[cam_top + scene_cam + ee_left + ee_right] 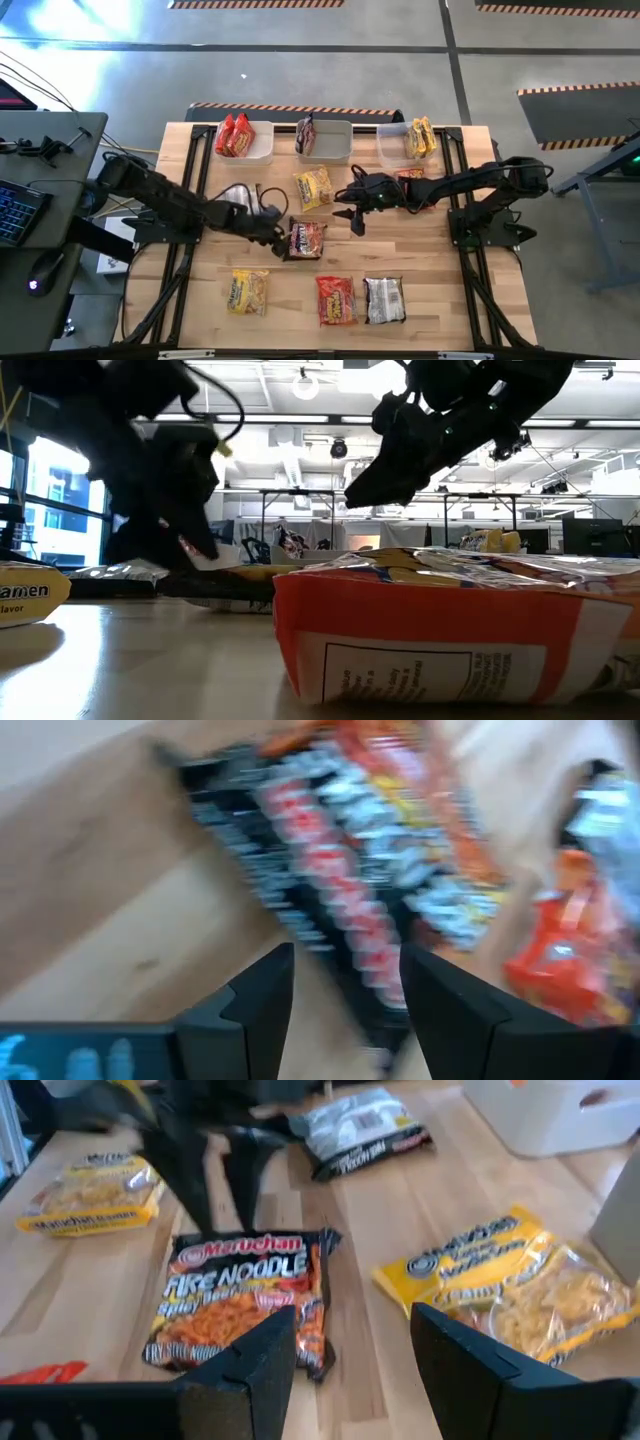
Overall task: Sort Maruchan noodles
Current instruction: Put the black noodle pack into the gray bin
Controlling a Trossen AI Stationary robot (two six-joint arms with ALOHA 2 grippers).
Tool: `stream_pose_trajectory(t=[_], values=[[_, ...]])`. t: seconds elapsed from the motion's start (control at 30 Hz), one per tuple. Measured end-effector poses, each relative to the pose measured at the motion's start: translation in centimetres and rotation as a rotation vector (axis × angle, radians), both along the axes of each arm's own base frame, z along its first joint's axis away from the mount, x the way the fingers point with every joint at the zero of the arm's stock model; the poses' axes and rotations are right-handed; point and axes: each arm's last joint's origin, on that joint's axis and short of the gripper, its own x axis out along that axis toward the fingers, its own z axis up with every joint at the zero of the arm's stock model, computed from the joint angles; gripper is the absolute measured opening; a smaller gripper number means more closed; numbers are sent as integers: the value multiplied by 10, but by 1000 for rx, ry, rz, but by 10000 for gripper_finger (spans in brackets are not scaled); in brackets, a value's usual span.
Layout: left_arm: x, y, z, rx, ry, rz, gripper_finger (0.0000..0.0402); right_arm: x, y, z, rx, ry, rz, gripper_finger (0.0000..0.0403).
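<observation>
A dark Maruchan Fire Noodle packet (307, 239) (240, 1295) lies flat at the table's middle. My left gripper (279, 238) (345, 1005) is open and low at that packet's left edge (375, 1020), a finger on each side of it. My right gripper (355, 216) (350, 1350) is open and hovers above the table to the right of the dark packet, touching nothing. A yellow packet (313, 187) (520, 1285) lies just beyond it, toward the far edge. My left gripper comes from above and the table's left, its fingertips (243, 1220) pointing down at the dark packet's left edge (250, 1240). The fingers are open with the edge between them. I cannot tell whether they touch it. The packet lies flat on the table.
Three pale bins line the far edge: red packets in the left one (246, 139), a dark one in the middle (326, 140), yellow in the right (404, 140). Loose packets: silver (237, 196), yellow (247, 292), red (336, 300), silver (383, 300), red under the right arm (411, 177).
</observation>
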Motion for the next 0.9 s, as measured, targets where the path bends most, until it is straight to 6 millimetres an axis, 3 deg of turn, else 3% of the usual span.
stream_pose_trajectory(t=[0.23,0.47,0.63,0.83,0.9], values=[[-5,8,-8,-34,-25,3,175,0,0,1,-11,-10,6,181],[4,5,-19,-44,-63,-76,153,0,0,1,-17,-9,10,181],[10,7,-24,-29,-97,-116,105,0,0,1,-17,-10,10,181],[12,9,-18,76,-152,-211,15,0,0,1,-3,-9,3,181],[13,8,-17,111,-173,-243,6,2,-1,-2,18,-12,3,181]])
